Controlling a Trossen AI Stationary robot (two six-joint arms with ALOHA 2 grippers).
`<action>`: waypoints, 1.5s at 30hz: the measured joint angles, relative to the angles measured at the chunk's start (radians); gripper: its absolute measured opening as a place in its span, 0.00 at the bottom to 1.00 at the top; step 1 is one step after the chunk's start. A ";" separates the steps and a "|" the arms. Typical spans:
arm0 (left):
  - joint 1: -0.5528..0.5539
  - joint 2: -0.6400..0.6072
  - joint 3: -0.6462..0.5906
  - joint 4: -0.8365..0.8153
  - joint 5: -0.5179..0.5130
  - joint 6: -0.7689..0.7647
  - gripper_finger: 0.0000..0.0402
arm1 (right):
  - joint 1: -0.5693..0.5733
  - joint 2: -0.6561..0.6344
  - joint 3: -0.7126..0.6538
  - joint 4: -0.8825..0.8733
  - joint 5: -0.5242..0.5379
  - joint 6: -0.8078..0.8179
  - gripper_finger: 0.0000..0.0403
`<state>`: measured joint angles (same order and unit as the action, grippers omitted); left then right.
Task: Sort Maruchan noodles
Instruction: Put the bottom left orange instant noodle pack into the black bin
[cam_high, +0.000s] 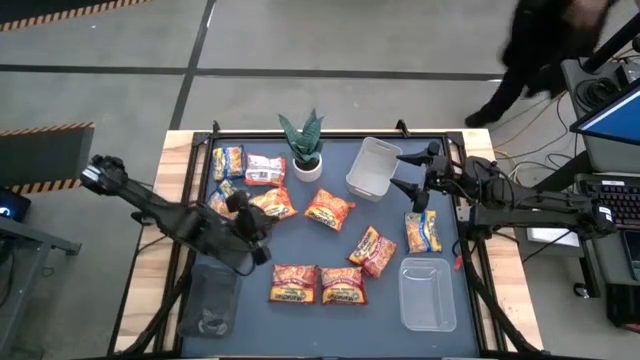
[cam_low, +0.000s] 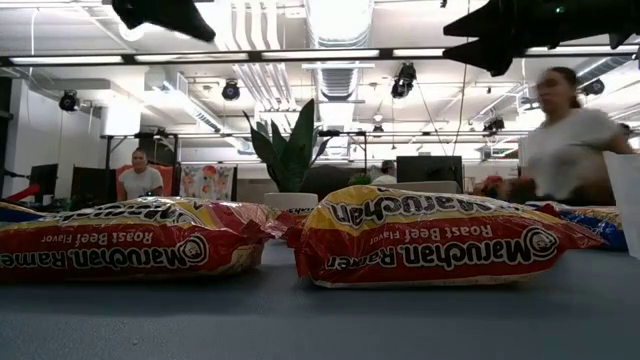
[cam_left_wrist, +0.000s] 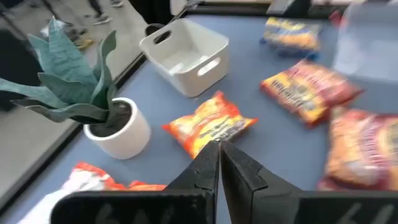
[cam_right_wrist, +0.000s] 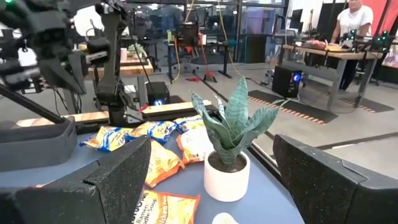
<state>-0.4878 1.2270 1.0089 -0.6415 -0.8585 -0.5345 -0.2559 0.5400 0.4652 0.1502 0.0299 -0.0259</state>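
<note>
- The Maruchan noodles (cam_high: 330, 209) are flat crinkled plastic packets, scattered flat over the dark counter (cam_high: 380, 310); some orange-red, some yellow and blue, one red and white (cam_high: 265, 169) beside the potted plant (cam_high: 304, 148)
- Two red-and-yellow packets (cam_high: 317, 284) at the counter's front edge lie side by side, long axes running across the counter; in the low view their print reads "Roast Beef Flavor", upside down
- The yellow-and-blue packet (cam_high: 423, 231) near the right side lies lengthwise front to back; the central ones sit skewed
- Left pincer (cam_high: 262, 252) is fully closed, holding nothing, above the packets at left
- Right pincer (cam_high: 407, 172) gapes wide, empty, beside the white bin (cam_high: 372, 168)
</note>
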 joint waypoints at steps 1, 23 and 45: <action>0.010 0.033 0.015 -0.012 -0.011 0.003 0.01 | 0.000 0.000 0.000 0.001 0.000 -0.001 0.81; 0.275 0.448 0.062 -0.111 0.205 0.275 0.54 | 0.000 0.000 0.000 0.003 -0.001 -0.002 0.81; 0.315 0.520 -0.039 0.044 0.203 0.272 0.48 | 0.000 0.000 0.000 0.003 -0.001 -0.003 0.81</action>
<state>-0.1727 1.7470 0.9698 -0.5973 -0.6551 -0.2621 -0.2559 0.5404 0.4648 0.1529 0.0288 -0.0286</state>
